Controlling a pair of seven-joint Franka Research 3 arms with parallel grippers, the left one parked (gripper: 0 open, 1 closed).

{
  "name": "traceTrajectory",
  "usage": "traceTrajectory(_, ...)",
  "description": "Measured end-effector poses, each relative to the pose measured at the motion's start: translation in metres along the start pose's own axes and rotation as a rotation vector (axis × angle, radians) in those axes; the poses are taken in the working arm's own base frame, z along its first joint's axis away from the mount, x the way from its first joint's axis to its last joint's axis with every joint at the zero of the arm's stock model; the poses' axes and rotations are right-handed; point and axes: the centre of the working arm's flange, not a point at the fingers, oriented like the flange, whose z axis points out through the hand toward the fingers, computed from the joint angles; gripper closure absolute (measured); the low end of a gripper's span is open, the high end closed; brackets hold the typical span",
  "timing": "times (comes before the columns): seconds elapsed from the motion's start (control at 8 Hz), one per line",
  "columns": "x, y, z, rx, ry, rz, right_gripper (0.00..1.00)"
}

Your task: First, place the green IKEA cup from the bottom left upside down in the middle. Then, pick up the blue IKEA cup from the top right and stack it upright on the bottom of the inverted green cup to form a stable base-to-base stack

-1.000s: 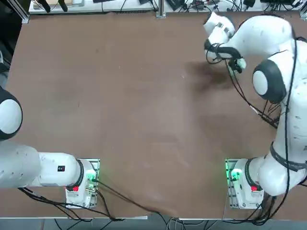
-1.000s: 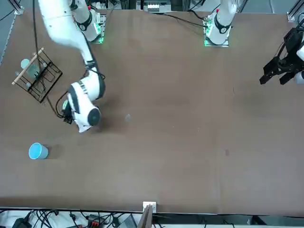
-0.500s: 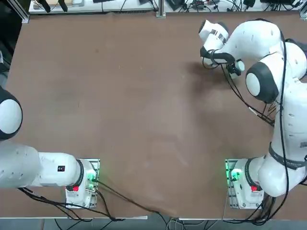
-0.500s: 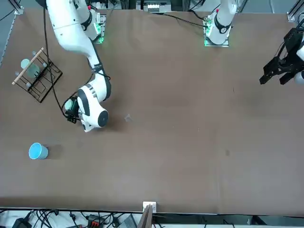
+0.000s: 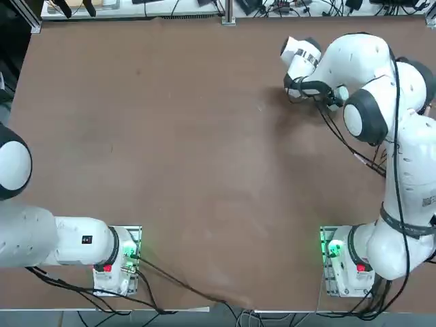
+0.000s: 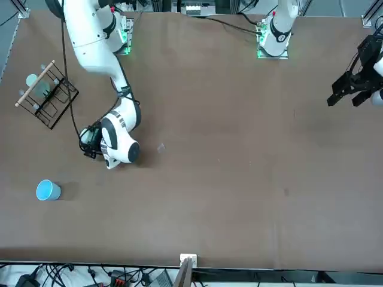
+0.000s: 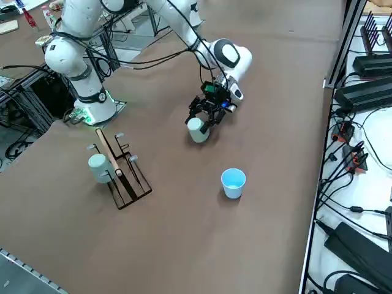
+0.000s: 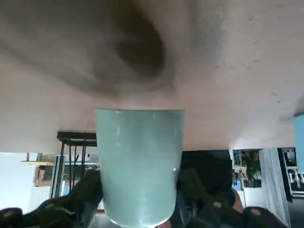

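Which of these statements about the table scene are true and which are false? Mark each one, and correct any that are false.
1. The right claw is shut on the green cup. True.
2. The blue cup stands upright with its opening facing up. True.
3. The blue cup is already stacked on the green cup. False: it stands alone on the table, apart from the green cup.
4. A pale cup hangs on the wire rack. True.
5. The wire rack holds three cups. False: only one cup shows on it.
6. The blue cup lies between the green cup and the rack. False: it sits on the green cup's far side from the rack.
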Motion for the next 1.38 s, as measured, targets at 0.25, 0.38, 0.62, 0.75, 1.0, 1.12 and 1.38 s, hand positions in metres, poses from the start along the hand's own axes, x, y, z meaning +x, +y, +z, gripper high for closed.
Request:
traceTrajectory(0.25,0.006,0.0,0.005,-0.008,-0.017,0.019,0.13)
traceTrajectory(0.38,0.009,0.0,0.008,-0.018,-0.028,0.038,0.11)
traceTrajectory(0.62,0.016,-0.002,0.013,-0.028,-0.045,0.062,0.0)
traceTrajectory(0.75,0.017,-0.002,0.014,-0.03,-0.047,0.065,0.0)
traceTrajectory(1.0,0.016,0.0,0.011,-0.031,-0.043,0.076,0.0)
traceTrajectory(1.12,0.011,0.001,0.006,-0.032,-0.044,0.085,0.0)
traceTrajectory(1.38,-0.018,0.007,-0.013,-0.013,-0.052,0.127,0.0)
